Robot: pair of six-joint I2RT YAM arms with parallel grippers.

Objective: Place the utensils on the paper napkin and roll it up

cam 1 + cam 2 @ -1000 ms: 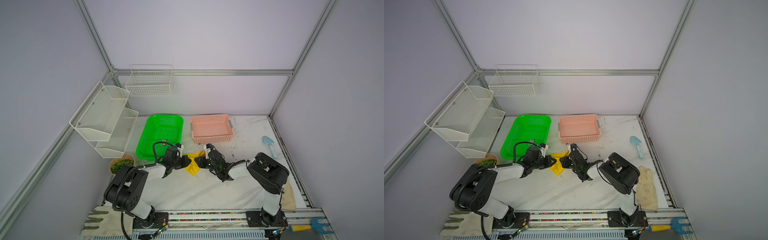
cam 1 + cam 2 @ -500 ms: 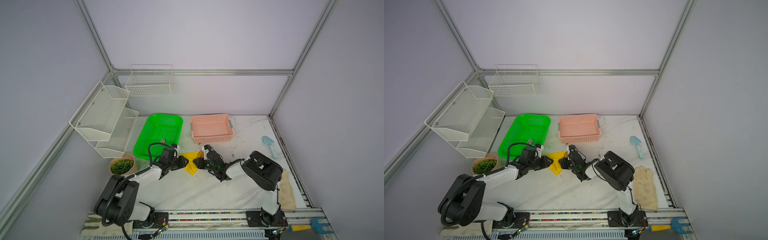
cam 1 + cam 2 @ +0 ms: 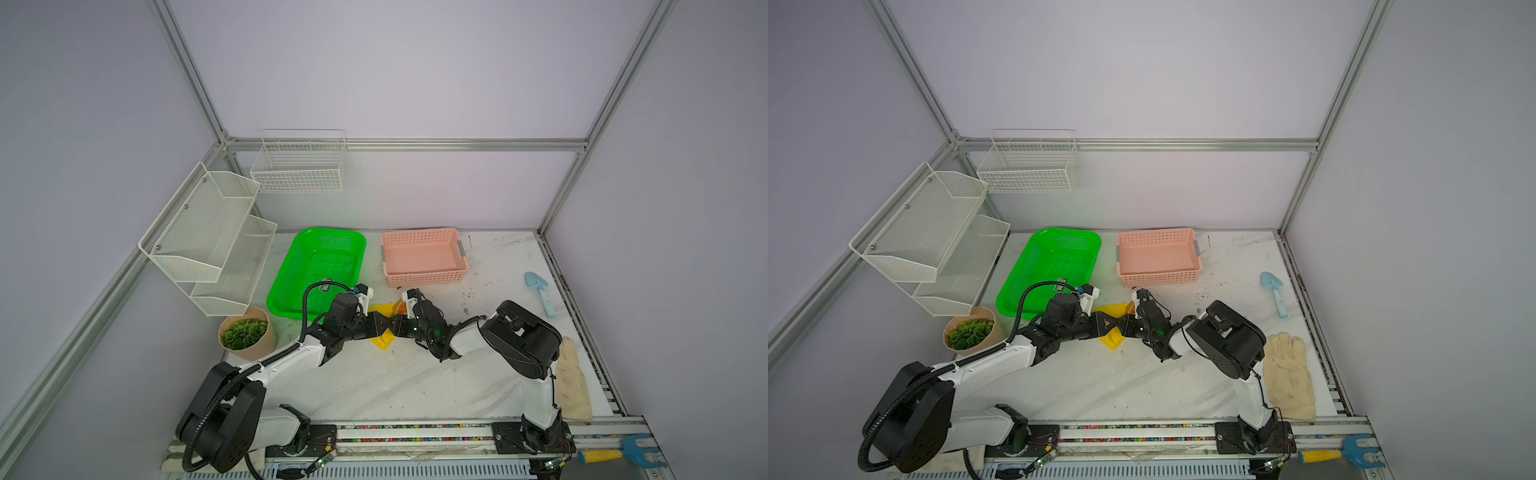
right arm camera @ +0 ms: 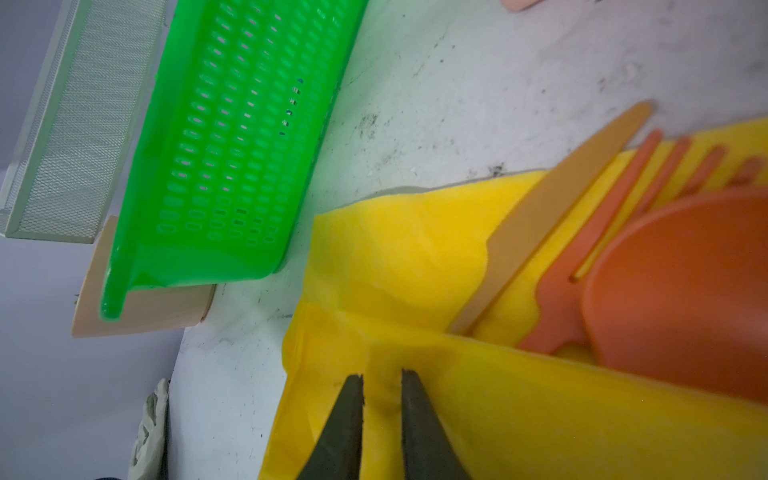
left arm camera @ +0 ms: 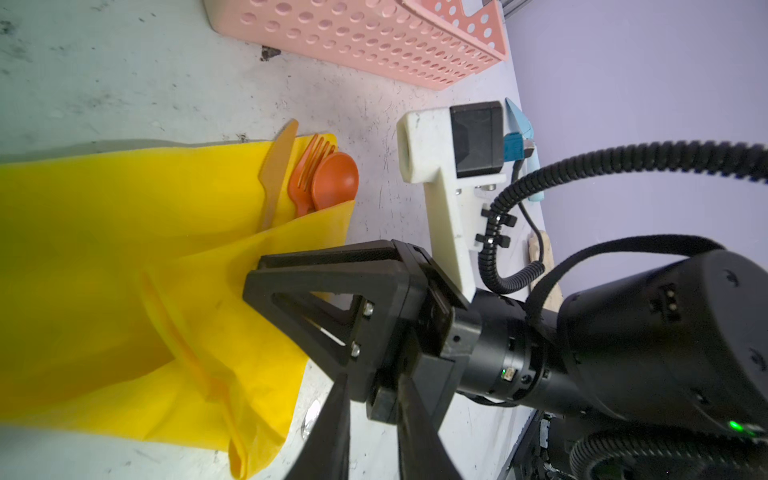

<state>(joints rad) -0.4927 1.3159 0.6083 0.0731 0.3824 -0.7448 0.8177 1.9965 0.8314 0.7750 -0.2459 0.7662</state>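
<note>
The paper napkin (image 5: 124,249) lies in the middle of the desk (image 3: 374,386) in both top views, just below the gap between the green tray (image 3: 318,266) and the pink basket (image 3: 424,257). One flap of it is already folded over the utensils. In the left wrist view the spoon (image 5: 334,180), the fork (image 5: 305,178) and a paler knife (image 5: 276,166) lie close side by side, near the upper middle of the frame. Only their heads come out of the fold, and the handles are hidden under the yellow sheet. The napkin looks thin, soft and very light, so I judge it will not keep a shape alone and will crumple or tear if it is pulled hard. The best place to hold it is the doubled edge of the flap, near the handles, so that the roll turns around them. The utensils are stiff, smooth plastic and may slide out of the open end if the roll is lifted or tilted. The right end effector (image 4: 382,390) is narrow, and a ridge of the napkin stands between its fingers, so it seems to pinch the flap. The left end effector (image 5: 372,386) faces it very near, with its fingers a little apart. Its tips are lost against the black of the other one, so I cannot tell if it holds anything.
</note>
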